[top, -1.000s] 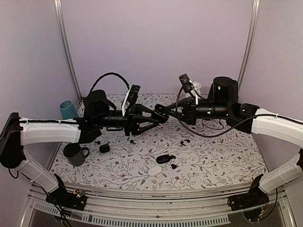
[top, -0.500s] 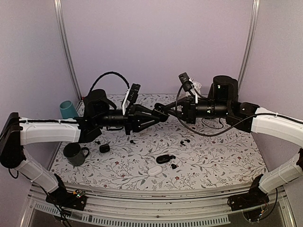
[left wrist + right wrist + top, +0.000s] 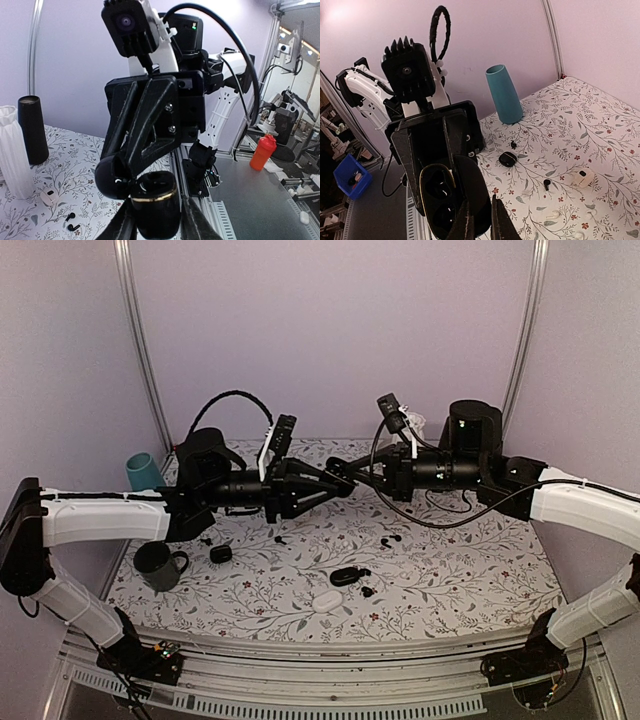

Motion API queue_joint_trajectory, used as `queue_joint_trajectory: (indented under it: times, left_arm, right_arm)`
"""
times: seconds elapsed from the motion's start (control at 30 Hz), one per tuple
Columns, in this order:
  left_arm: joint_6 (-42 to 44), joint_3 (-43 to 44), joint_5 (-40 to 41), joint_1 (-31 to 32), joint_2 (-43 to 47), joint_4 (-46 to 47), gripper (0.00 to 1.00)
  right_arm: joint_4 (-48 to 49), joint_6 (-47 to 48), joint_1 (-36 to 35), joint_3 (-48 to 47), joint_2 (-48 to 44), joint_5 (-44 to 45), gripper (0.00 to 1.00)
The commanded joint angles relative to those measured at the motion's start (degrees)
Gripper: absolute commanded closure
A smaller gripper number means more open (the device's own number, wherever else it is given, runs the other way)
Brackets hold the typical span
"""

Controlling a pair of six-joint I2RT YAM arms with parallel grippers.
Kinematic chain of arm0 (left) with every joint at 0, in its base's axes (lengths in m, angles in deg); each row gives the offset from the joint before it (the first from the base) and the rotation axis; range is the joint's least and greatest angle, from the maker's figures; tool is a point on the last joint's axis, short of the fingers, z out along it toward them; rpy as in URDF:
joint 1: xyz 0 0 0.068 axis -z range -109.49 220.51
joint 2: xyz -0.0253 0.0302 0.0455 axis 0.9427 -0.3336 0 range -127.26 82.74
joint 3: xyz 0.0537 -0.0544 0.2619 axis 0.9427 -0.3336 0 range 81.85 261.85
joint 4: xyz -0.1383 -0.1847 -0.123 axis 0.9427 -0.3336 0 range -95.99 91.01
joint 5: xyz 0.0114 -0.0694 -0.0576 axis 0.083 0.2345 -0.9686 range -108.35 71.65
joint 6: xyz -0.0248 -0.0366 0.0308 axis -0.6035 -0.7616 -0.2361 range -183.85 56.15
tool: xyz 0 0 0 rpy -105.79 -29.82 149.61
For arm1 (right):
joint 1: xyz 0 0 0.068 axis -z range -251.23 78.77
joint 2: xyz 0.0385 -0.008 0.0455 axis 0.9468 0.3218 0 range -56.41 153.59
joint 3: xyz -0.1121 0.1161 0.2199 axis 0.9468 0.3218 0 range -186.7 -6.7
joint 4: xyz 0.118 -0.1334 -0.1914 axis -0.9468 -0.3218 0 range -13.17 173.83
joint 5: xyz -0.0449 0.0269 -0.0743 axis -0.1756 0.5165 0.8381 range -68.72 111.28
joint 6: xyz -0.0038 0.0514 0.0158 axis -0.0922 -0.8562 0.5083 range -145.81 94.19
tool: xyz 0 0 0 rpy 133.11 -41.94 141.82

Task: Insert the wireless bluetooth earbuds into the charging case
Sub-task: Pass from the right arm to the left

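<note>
Two grippers meet mid-air at the centre of the top view. The left gripper (image 3: 156, 227) is clamped on the base of the open charging case (image 3: 152, 200). The right gripper (image 3: 480, 220) has its fingers nearly together, apparently pinching the case lid. The wells read dark and I cannot confirm that anything is seated in them. On the table (image 3: 450, 580) a dark mug (image 3: 155, 565) and teal cup (image 3: 140, 472) sit at far left, out of the way. At lower centre are a white case (image 3: 326, 601) and a black case (image 3: 221, 553). The earbuds (image 3: 546, 184) lie loose on the table, so I judge insertion not begun.
</note>
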Motion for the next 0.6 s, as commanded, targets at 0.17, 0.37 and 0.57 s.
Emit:
queue_joint_trajectory:
  times: [0.17,0.37,0.57]
  left_arm:
    - [-2.81,0.51,0.97,0.58,-0.69,3.36,0.73]
    - [-3.19,0.33,0.85,0.55,-0.91,3.81,0.85]
    - [-1.3,0.16,-0.75,0.57,-1.05,3.08,1.0]
  right_arm:
    - [1.55,0.33,-0.26,0.49,-1.65,1.98,0.96]
    - [1.67,0.27,-0.29,0.6,-1.78,2.1,0.96]
    - [1.99,-0.09,-0.32,0.71,-1.8,2.1,0.89]
